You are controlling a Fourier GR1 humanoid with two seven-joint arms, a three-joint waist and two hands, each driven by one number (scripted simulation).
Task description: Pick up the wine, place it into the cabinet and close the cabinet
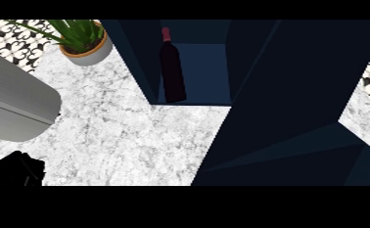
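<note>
Inside the dark blue cabinet (195,70), you can see the wine bottle (172,73) standing against the left inner wall, its red-capped neck pointing toward the top of the view. Your cabinet door (282,114) stands open, a large dark panel spreading across the right half of the view over the marble counter (123,134). Your left hand (22,171) shows only as a black shape at the lower left corner; you cannot tell how its fingers sit. A potted plant (85,43) stands upper left.
</note>
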